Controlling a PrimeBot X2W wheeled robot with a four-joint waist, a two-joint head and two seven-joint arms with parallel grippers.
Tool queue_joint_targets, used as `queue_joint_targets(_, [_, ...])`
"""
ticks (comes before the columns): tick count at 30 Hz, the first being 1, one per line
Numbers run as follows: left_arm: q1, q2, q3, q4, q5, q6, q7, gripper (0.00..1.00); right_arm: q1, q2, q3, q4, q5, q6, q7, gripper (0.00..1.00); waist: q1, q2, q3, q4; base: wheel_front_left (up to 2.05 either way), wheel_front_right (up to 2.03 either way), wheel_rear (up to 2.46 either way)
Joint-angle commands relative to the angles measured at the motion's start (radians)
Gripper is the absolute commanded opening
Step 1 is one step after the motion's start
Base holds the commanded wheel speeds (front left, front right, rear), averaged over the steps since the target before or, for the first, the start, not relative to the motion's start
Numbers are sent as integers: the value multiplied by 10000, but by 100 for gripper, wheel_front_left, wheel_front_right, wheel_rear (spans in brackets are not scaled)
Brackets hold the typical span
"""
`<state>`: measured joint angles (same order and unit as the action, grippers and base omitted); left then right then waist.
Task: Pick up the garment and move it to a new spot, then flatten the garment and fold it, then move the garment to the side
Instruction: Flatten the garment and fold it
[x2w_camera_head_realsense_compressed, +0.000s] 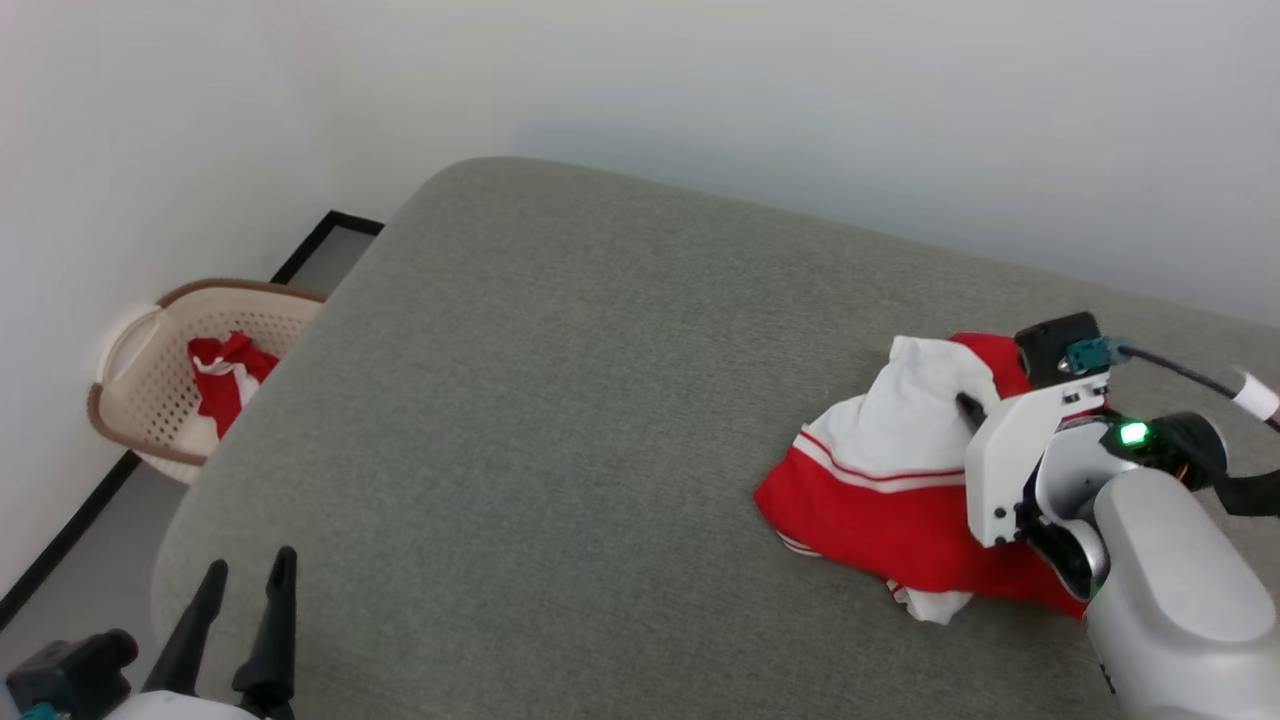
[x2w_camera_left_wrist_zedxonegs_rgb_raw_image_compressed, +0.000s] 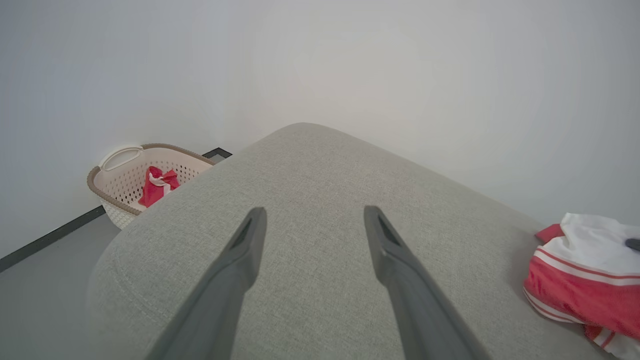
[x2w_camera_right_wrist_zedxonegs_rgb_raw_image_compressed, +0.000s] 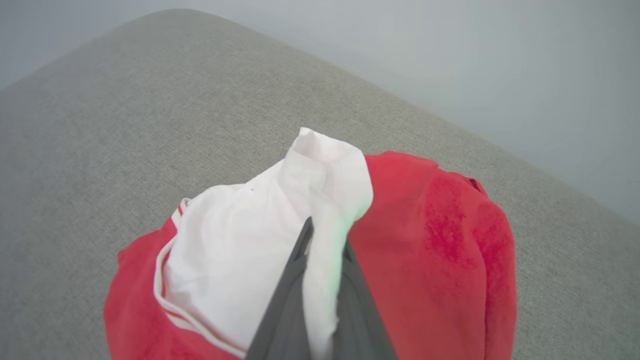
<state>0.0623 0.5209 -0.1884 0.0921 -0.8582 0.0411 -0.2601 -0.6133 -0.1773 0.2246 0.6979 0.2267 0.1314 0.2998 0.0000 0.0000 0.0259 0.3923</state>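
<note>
The garment is a red shirt with white sleeves, lying crumpled at the right of the grey cushioned surface. My right gripper is shut on a fold of its white sleeve, the cloth pinched between the two dark fingers. In the head view that gripper sits over the heap's right half, its white wrist housing covering part of the cloth. The garment also shows at the right edge of the left wrist view. My left gripper stands open over bare cushion at the near left, holding nothing.
A cream perforated laundry basket with a brown rim stands on the floor left of the cushion, against the white wall, with red and white cloth inside. A black strip runs along the floor edge. The cushion's left and far edges are rounded.
</note>
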Motion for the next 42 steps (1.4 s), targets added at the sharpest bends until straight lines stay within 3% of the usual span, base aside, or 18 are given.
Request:
queue_joint_targets(1, [-34,-16,41,15,87,-53,-43,100,-143,-2,-42,-84,46,-14,10,0,0,0,-27,-92,0,0,0])
queue_joint_targets(8, [63,-21,223,-4,148,-119,-46,100,-122,-525,-677,-673,260,-14,195,0,0,0,-71,-501,0,0,0])
queue_joint_targets(20, [-111,-15,282,-124,264,-162,-31,100,847,-1550,-3396,-401,-376,-14,409,2,0,0,213,-1155,0,0,0])
queue_joint_targets(23, [-208,-30,265,-96,268,-212,-32,100,1113,-1470,-3936,-32,-467,-14,302,18,0,0,325,-1285,0,0,0])
queue_joint_targets(26, [-339,-52,222,-36,263,-246,-31,100,1143,-1368,-4388,507,-623,-16,179,49,0,0,447,-1405,0,0,0])
queue_joint_targets(28, [-430,-59,220,-2,262,-262,-31,100,1048,-1246,-4598,881,-667,-14,160,100,0,0,497,-1486,0,0,0])
queue_joint_targets(35, [-551,0,234,56,273,-303,-32,100,584,-1133,-4787,1495,-805,-14,41,100,0,0,510,-1820,0,0,0])
queue_joint_targets(42, [-392,131,362,-69,289,-216,-33,100,497,-1030,-4327,932,-562,-14,-221,100,0,0,407,-2263,0,0,0])
